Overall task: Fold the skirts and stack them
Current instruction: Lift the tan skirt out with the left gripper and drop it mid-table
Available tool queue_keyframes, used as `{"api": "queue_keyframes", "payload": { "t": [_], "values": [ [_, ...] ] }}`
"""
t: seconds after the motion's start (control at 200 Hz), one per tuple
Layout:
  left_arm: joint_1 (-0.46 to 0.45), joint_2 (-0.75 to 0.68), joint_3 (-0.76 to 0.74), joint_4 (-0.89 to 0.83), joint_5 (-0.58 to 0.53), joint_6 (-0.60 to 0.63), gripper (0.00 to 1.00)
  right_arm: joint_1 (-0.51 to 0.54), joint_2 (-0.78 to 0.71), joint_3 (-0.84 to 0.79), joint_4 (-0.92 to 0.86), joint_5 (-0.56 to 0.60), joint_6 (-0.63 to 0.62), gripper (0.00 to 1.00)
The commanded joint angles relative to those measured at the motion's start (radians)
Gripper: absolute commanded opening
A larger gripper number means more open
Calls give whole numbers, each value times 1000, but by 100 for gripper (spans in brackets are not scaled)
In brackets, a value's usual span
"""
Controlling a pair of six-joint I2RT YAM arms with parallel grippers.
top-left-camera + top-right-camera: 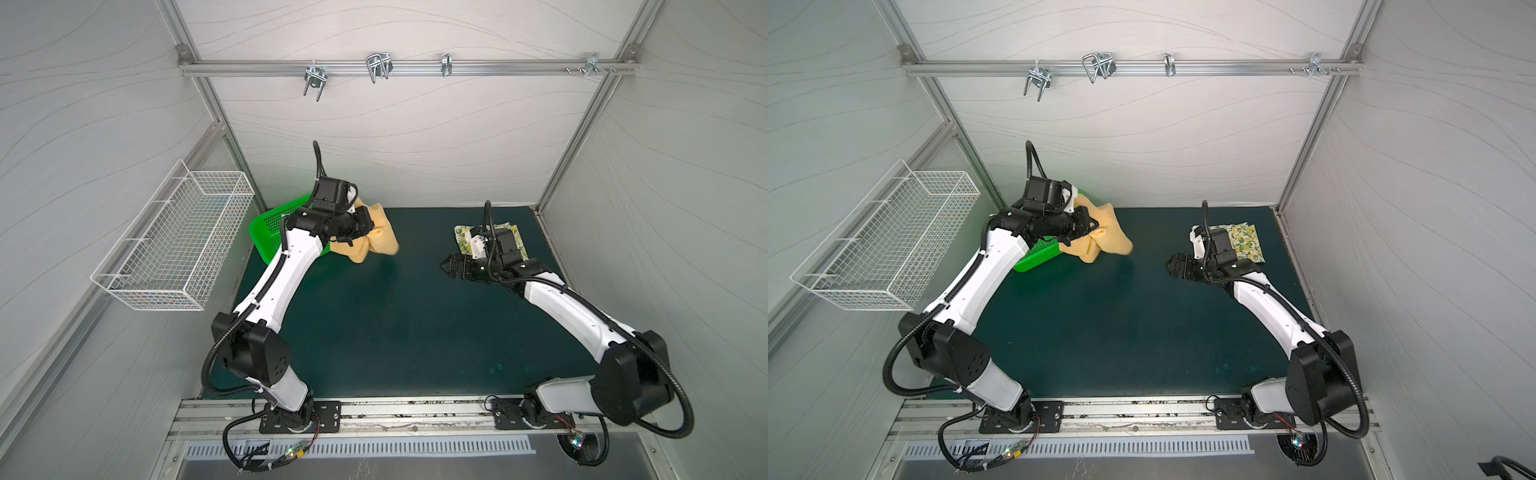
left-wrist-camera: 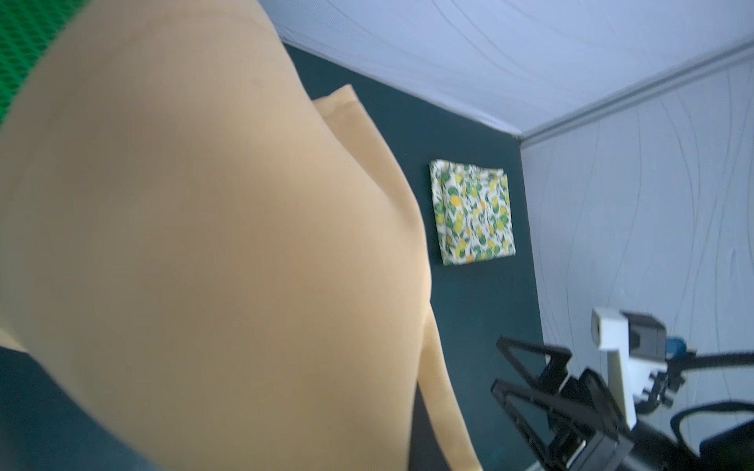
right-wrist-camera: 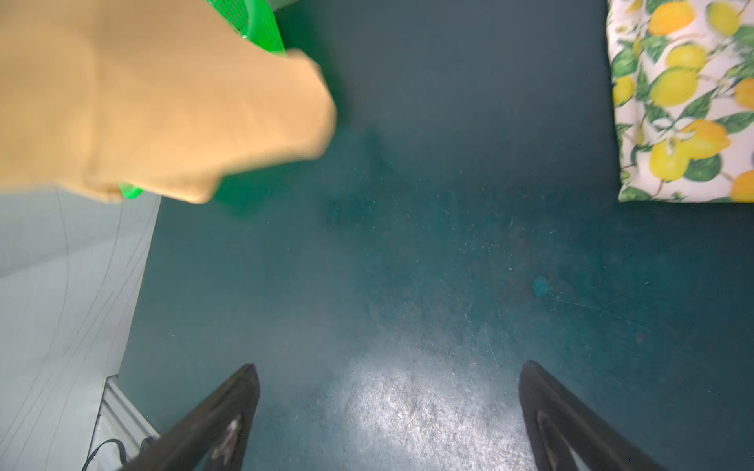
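Mustard skirt hangs pinched in left end effector by green basket; right end effector wide.

Both top views overlook the whole mat; wrist views sit close.

Mustard skirt matt cloth, basket plastic

**One skirt folded, one lifted**

The lemon-print skirt, cream with yellow lemons and green leaves, lies folded into a flat, neat rectangle on the dark green mat near the back right corner. The mustard yellow skirt hangs bunched and unfolded at the back left, just beside the green basket, its lower edge seemingly clear of the mat.
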Motion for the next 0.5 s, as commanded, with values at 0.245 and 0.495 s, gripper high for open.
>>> {"api": "queue_keyframes", "payload": {
  "t": [0.245, 0.495],
  "values": [
    [-218, -126, -301, 180, -55, -52, 0, -54, -78, -48, 16, 22, -21, 99],
    [-362, -91, -277, 162, -101, -18, 0, -121, -103, -74, 11, 6, -34, 99]
  ]
}}
